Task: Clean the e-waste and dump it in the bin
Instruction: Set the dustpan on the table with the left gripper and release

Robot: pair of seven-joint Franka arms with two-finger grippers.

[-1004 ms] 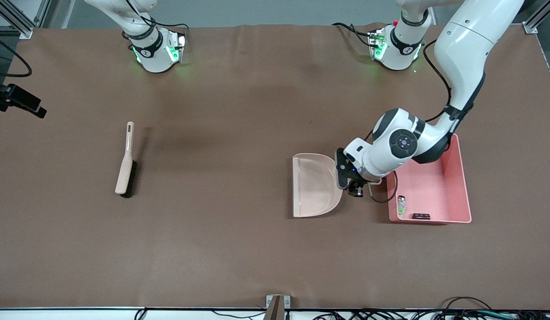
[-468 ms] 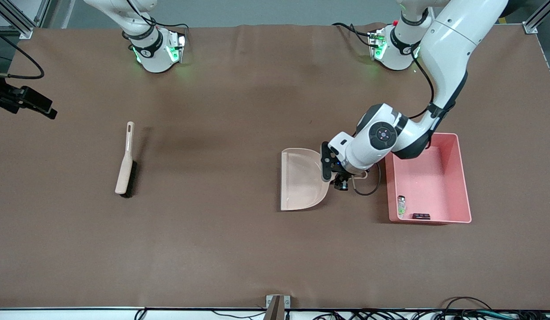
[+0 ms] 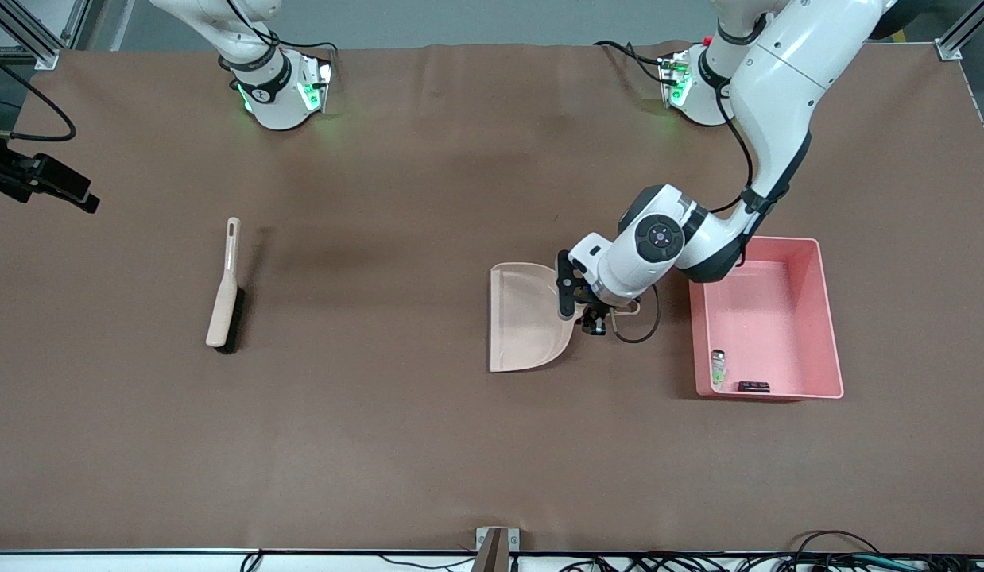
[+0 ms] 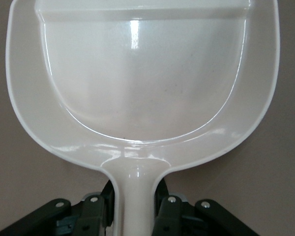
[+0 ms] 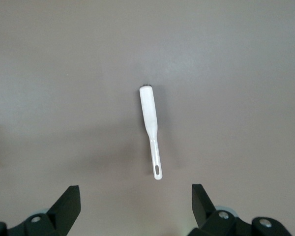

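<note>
Black fingers (image 4: 96, 214) of the left gripper (image 3: 594, 318) pinched on the narrow handle of the beige dustpan (image 3: 526, 318), one finger pressed to each side of the handle, seen clearly in the left wrist view. Dustpan pan (image 4: 142, 73) bare inside, glossy, its straight open lip turned toward the right arm's end of the table, its handle pointing toward the pink bin (image 3: 826, 318). Dustpan just beside the bin but apart from it, a strip of brown table (image 3: 428, 445) showing between the two; whether the pan rests on the table or hangs slightly above it not resolvable. Left arm reaching from its base down over the bin's corner to the dustpan handle.

Inside the bin, against the wall nearest the front camera: the white-grey block with green marks (image 3: 718, 367) in the corner toward the dustpan, the dark maroon-black cylinder (image 3: 753, 387) lying just beside it along the same wall, the two close but apart.

Right gripper (image 5: 136, 209) raised and waiting, fingers spread wide, over the beige brush (image 5: 150, 130). Brush (image 3: 224, 287) lying flat on the table toward the right arm's end, well apart from the dustpan, slotted handle end pointing toward the robots' bases, dark bristles along one edge.
</note>
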